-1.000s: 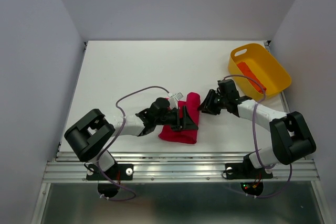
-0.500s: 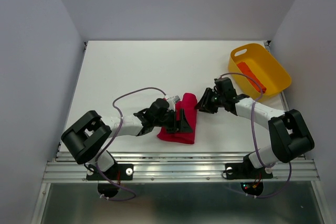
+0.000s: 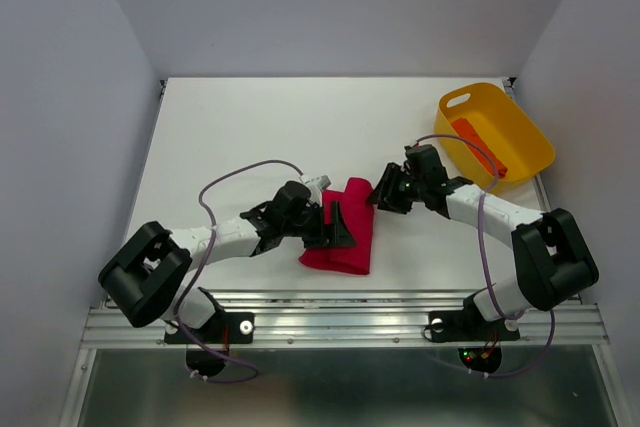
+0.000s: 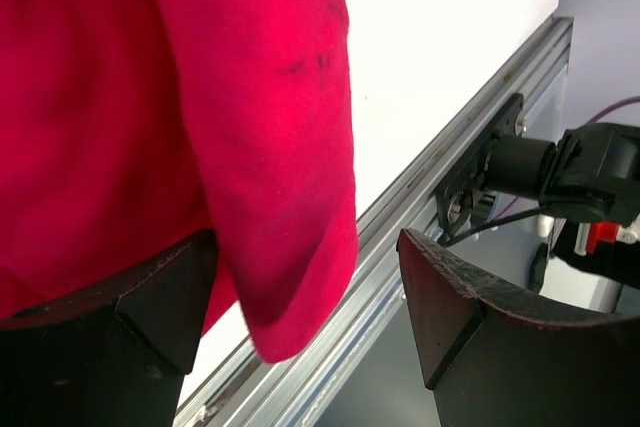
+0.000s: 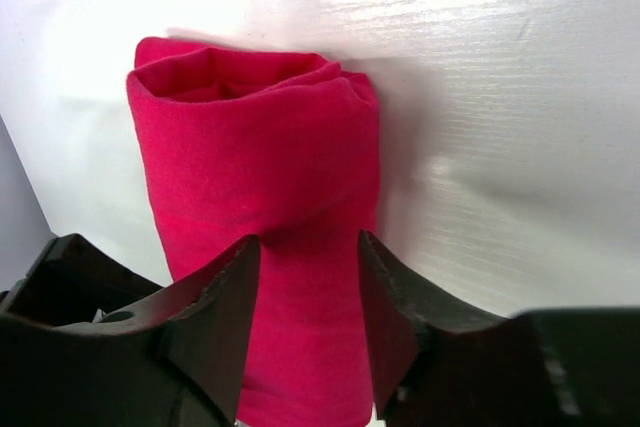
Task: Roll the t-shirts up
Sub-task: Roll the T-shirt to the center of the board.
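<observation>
The crimson t-shirt [image 3: 352, 237] lies as a short thick roll near the table's front edge. My left gripper [image 3: 337, 226] is at its left side, open wide. In the left wrist view the cloth [image 4: 250, 127] hangs by the left finger [image 4: 120, 317], and a clear gap separates it from the right finger [image 4: 480, 317]. My right gripper [image 3: 381, 194] hovers at the roll's far right end, open. In the right wrist view its fingertips straddle the roll [image 5: 270, 167] from above. The orange-red t-shirt [image 3: 478, 145] lies as a narrow roll in the yellow tub [image 3: 520, 162].
The tub stands at the back right corner of the white table [image 3: 250, 137]. A metal rail [image 3: 340, 322] runs along the front edge just beyond the red roll. Grey walls close in left, right and behind. Purple cables loop over both arms.
My left arm has drawn back to the left and its jaws have widened. The right gripper shifted slightly left and its jaws have parted more. The red roll slid a little left.
</observation>
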Tool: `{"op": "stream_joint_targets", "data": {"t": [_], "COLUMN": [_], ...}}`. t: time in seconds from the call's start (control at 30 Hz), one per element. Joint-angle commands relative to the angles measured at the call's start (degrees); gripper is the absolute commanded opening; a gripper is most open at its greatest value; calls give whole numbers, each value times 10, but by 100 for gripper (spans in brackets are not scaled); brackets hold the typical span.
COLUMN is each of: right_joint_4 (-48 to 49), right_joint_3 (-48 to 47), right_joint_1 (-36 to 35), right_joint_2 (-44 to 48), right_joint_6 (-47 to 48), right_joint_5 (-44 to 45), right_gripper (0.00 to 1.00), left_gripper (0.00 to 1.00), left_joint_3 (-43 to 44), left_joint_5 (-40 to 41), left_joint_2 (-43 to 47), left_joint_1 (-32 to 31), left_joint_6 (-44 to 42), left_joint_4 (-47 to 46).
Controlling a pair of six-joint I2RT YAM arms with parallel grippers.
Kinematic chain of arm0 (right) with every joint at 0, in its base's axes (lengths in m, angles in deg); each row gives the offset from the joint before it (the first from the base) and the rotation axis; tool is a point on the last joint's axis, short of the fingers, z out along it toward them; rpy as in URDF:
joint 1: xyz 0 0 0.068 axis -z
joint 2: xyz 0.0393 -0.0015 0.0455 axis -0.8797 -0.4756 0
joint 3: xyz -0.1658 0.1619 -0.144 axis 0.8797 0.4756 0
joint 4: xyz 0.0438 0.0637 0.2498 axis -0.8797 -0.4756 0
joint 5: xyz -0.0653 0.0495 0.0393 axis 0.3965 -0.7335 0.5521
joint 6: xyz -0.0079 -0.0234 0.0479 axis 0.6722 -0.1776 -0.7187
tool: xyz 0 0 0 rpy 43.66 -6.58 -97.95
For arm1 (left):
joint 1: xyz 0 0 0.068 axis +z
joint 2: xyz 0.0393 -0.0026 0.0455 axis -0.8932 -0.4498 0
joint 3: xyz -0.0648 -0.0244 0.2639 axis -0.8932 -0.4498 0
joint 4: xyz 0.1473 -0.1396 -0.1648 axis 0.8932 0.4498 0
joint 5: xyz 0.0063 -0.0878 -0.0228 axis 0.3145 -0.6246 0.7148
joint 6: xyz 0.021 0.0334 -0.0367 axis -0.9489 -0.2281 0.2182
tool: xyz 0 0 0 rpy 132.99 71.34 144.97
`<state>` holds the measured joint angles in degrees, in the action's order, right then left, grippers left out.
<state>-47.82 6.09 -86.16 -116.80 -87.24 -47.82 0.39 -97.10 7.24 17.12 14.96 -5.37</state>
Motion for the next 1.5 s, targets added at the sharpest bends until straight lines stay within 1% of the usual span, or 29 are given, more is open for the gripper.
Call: {"op": "stream_joint_targets", "data": {"t": [0.0, 0.1, 0.2, 0.23, 0.27, 0.3, 0.37, 0.4, 0.5, 0.53, 0.57, 0.6, 0.7, 0.73, 0.83, 0.87, 0.9, 0.93, 0.97, 1.0, 1.1, 1.27, 1.47], "right_joint_4": [-4, -17, -33, -38, -51, -57, -71, -83, -109, -115, -117, -127, -158, -165, -198, -207, -222, -228, -233, -240, -258, -278, -300], "right_joint_3": [-33, -37, -39, -41, -45, -47, -52, -58, -71, -73, -74, -77, -88, -97, -115, -126, -131, -134, -136, -136, -141, -170, -195], "right_joint_1": [-8, -8, -15, -15, -29, -36, -51, -67, -93, -109, -118, -137, -167, -192, -235, -263, -277, -291, -317, -329, -366, -396, -436], "right_joint_2": [17, 24, 34, 37, 41, 44, 52, 54, 61, 64, 66, 72, 76, 76, 72, 64, 60, 55, 48, 46, 32, -2, -48], "right_joint_6": [12, 17, 27, 29, 35, 39, 43, 49, 56, 58, 60, 64, 73, 74, 79, 80, 80, 79, 78, 76, 73, 67, 55], "right_joint_5": [25, 38, 53, 59, 75, 83, 101, 120, 158, 165, 171, 196, 236, 246, 297, 309, 332, 346, 358, 383, 417, 450, 491], "right_gripper": [52, 55, 55, 55, 55, 55, 55, 55, 55, 56, 56, 58, 61, 63, 68, 70, 75, 78, 79, 80, 85, 90, 93], "left_gripper": [83, 83, 77, 73, 71, 66, 61, 54, 41, 32, 26, 17, 4, 0, 0, 0, 0, 0, 0, 0, 0, 0, 0], "left_joint_3": [3, 0, -15, -20, -27, -30, -34, -35, -37, -36, -34, -31, -27, -24, -20, -19, -20, -19, -16, -15, -6, 0, 5], "left_joint_5": [8, 15, 30, 36, 39, 40, 45, 46, 48, 46, 42, 35, 23, 15, 2, -2, -5, -6, -7, -7, 2, 4, 6], "left_joint_2": [43, 59, 86, 91, 99, 101, 101, 94, 75, 70, 59, 53, 35, 29, 3, -7, -14, -19, -30, -36, -57, -74, -87], "left_joint_1": [25, 42, 72, 80, 93, 98, 106, 112, 115, 116, 115, 115, 115, 115, 114, 114, 115, 115, 115, 114, 115, 115, 116], "left_joint_6": [-28, -30, -18, -13, -4, 0, 8, 17, 35, 37, 38, 41, 42, 39, 35, 34, 35, 33, 32, 30, 22, 18, 15], "left_joint_4": [25, 43, 40, 38, 34, 31, 26, 25, 7, 5, -3, -11, -16, -11, -9, -7, -6, -4, 3, 7, 27, 31, 27]}}
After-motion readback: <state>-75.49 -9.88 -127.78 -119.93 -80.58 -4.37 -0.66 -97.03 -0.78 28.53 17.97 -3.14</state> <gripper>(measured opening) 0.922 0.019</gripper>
